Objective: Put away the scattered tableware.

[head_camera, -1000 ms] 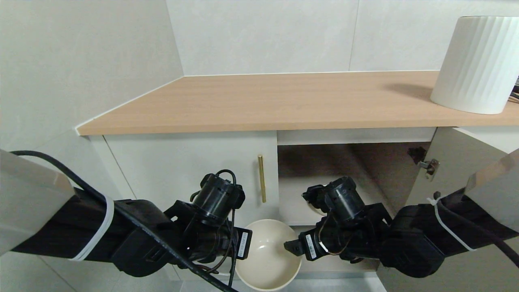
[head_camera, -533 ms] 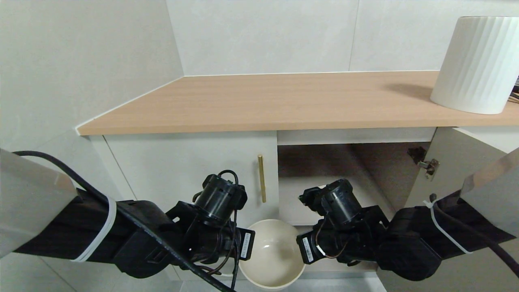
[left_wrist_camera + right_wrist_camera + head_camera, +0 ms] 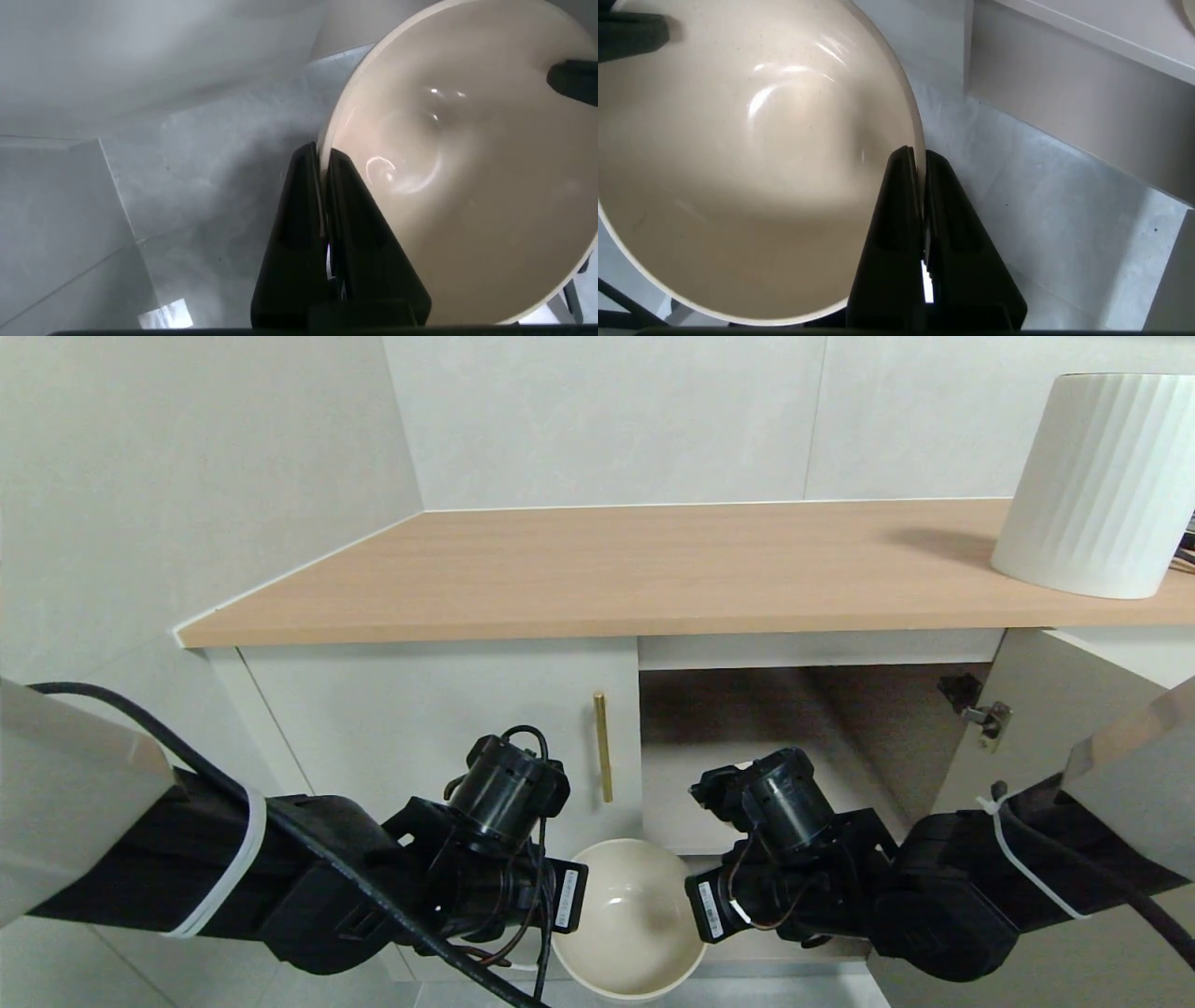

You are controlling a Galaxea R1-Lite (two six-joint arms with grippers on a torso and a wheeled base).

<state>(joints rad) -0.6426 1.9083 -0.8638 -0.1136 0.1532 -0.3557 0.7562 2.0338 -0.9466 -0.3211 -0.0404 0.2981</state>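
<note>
Bowl (image 3: 624, 926) in L pincer (image 3: 324, 182), R pincer (image 3: 920, 177)

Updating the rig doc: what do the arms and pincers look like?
Black arms, silver-grey upper sleeves, a white cable tie and black cable on each. Left pincer and right pincer: slim black tapered fingers, white printed labels on the side.

The bowl (image 3: 467, 168) runs off both wrist views' edges, and the head view's edge cuts the ribbed white container (image 3: 1102, 476)
</note>
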